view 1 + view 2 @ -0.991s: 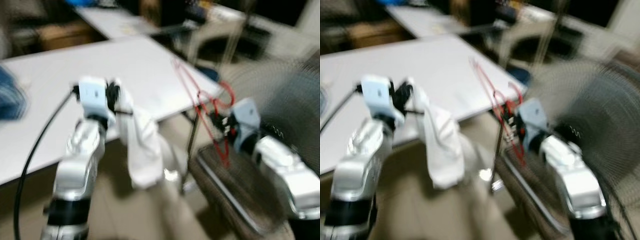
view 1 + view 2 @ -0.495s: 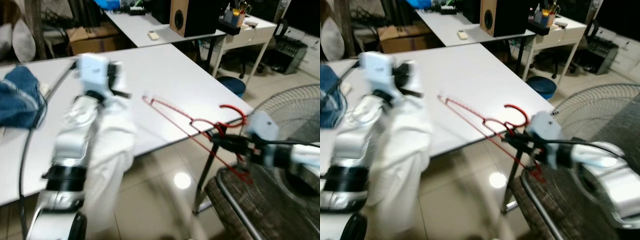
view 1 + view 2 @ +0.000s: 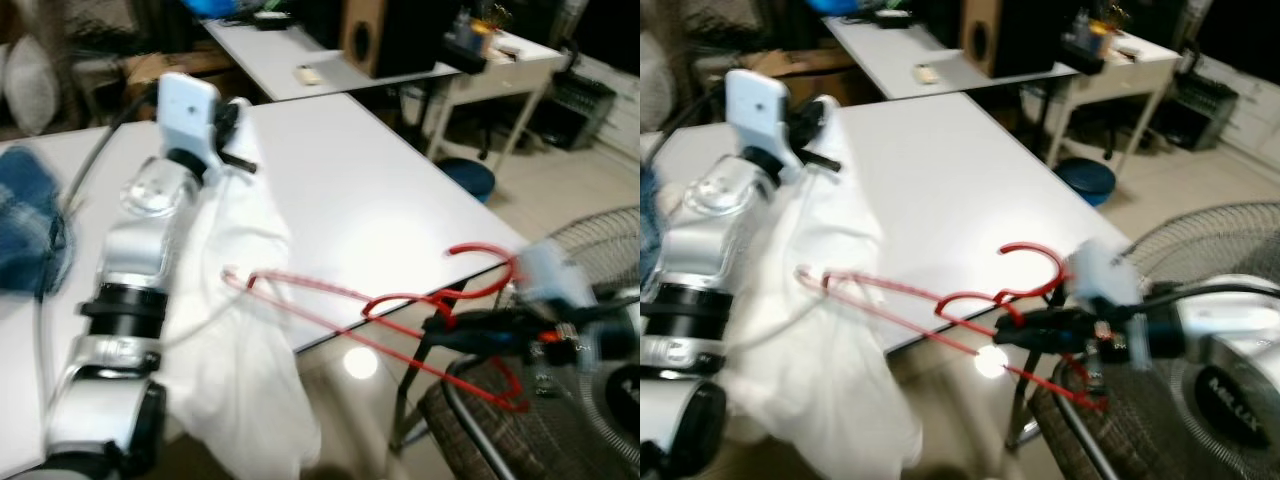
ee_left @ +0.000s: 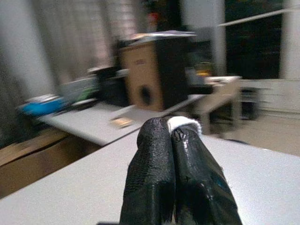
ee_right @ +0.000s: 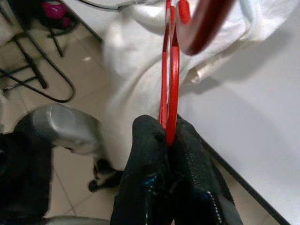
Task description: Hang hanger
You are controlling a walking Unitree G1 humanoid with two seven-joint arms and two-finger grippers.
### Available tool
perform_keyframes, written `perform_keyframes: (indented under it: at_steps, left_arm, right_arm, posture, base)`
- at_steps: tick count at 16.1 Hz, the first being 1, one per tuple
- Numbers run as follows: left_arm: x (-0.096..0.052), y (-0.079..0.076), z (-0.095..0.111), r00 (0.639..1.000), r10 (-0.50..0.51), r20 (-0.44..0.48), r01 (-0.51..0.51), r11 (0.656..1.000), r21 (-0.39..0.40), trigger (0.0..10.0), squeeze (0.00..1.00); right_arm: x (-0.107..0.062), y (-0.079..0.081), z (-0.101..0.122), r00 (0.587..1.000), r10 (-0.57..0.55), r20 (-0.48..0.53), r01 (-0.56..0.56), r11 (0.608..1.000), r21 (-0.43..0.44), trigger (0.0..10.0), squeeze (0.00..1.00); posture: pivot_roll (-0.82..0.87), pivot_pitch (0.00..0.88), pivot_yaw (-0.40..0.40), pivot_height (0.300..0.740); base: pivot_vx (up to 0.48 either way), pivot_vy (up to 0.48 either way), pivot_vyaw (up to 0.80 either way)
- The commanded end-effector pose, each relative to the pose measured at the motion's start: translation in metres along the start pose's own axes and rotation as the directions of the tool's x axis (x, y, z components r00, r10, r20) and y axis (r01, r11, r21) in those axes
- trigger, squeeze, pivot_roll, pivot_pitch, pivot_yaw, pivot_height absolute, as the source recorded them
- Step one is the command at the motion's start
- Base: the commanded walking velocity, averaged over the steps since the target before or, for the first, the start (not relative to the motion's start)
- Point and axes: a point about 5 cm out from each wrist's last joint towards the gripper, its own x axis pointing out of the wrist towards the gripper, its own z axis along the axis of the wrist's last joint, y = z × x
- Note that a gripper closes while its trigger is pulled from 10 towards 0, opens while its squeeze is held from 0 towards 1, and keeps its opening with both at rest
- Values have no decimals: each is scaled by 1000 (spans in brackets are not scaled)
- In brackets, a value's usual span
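Garment and hanger over the table [image 3: 330, 190]

My left fingers [image 4: 176, 173] clench the white garment [image 3: 240, 380] off the table's front edge; my right fingers [image 5: 171, 183] grip the red hanger [image 3: 940, 305] beside it. The garment could snag and pull free.

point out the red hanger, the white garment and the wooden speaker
red wire hanger [image 3: 1025, 250]: right eye view, top of its hook
white cloth garment [image 3: 240, 380]: left eye view, hanging fold
brown wooden speaker [image 4: 154, 75]: left wrist view, front face
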Motion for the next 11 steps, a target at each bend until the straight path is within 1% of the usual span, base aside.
perform_keyframes:
  at_steps: [1,2,3,4,5,6,7,8,9,10,11]
  left_arm:
    - [-2,4,20,997,-30,68,28,999,22,10000,0]
    - [-6,0,31,990,-86,109,85,996,19,10000,0]
    - [-15,-1,49,978,-138,158,136,990,25,10000,0]
    - [-17,-1,53,974,-149,169,147,989,27,10000,0]
    - [-26,1,66,963,-173,207,172,985,20,10000,0]
    - [-31,3,73,957,-183,224,183,983,21,10000,0]
    - [-41,10,85,948,-188,258,190,982,20,10000,0]
    - [-50,16,96,939,-191,286,189,981,35,10000,0]
    - [-59,23,108,930,-178,321,170,984,53,10000,0]
    - [-66,31,119,915,-150,374,139,989,57,10000,0]
    - [-70,34,126,902,-130,411,119,992,53,10000,0]
  right_arm:
    - [8,-7,3,1000,-23,-18,22,998,-51,10000,0]
    - [17,-16,1,998,-45,-44,41,996,-81,10000,0]
    - [23,-32,-1,992,-99,-82,88,988,-130,10000,0]
    - [24,-36,-1,990,-111,-91,97,985,-144,10000,0]
    - [26,-55,3,978,-185,-95,164,967,-194,10000,0]
    - [27,-66,8,969,-231,-87,206,951,-229,10000,0]
    - [27,-89,24,946,-320,-52,291,909,-298,10000,0]
    - [25,-110,45,917,-400,10,376,855,-357,10000,0]
    - [19,-130,78,873,-469,132,480,780,-401,10000,0]
    - [11,-143,116,793,-523,313,609,671,-423,10000,0]
    - [1,-149,140,713,-546,439,697,616,-367,10000,0]
  posture:
    - [-131,0,-24,740]
    - [-128,0,-27,740]
    - [-121,0,-29,740]
    - [-121,0,-29,740]
    - [-114,0,-33,740]
    - [-111,0,-33,740]
    - [-106,0,-35,740]
    - [-99,0,-44,740]
    - [-94,0,-48,740]
    - [-89,0,-55,740]
    - [-84,0,-61,740]
  base:
    - [409,0,0]
    - [412,0,0]
    - [412,0,0]
    - [412,0,0]
    - [409,0,0]
    - [386,0,0]
    - [0,0,0]
    - [0,0,0]
    - [0,0,0]
    - [0,0,0]
    - [0,0,0]
